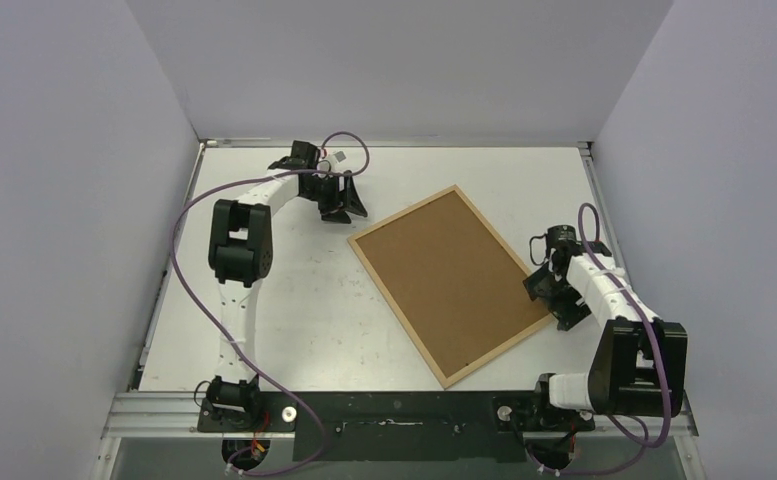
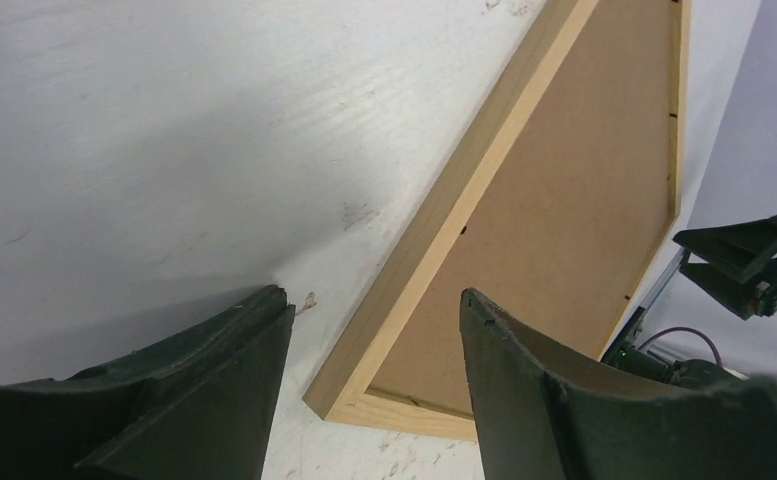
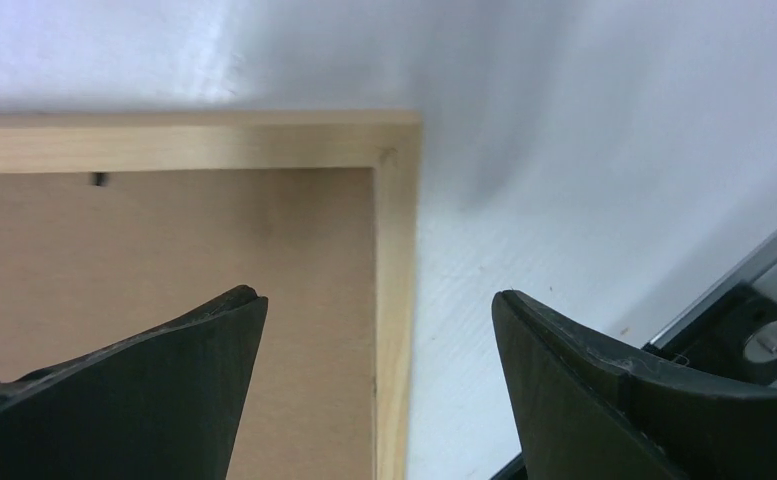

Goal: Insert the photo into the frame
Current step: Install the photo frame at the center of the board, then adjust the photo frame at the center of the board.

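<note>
The frame [image 1: 397,313] of light wood strips lies flat and turned at an angle in the middle of the table, its brown hardboard backing panel [image 1: 449,280] facing up. The photo is not in view. My left gripper [image 1: 346,205] is open and empty by the frame's far left corner. In the left wrist view that corner of the frame [image 2: 464,200] lies between the fingers of the left gripper [image 2: 374,300]. My right gripper [image 1: 552,302] is open and empty over the frame's right edge. In the right wrist view the right gripper [image 3: 379,300] straddles the wood strip [image 3: 396,260], next to the panel [image 3: 164,240].
The white table [image 1: 294,300] is enclosed by pale walls at the back and both sides. A metal rail [image 3: 754,300] runs along the table's right edge, close to the right gripper. A black strip [image 1: 404,410] lies between the arm bases at the near edge.
</note>
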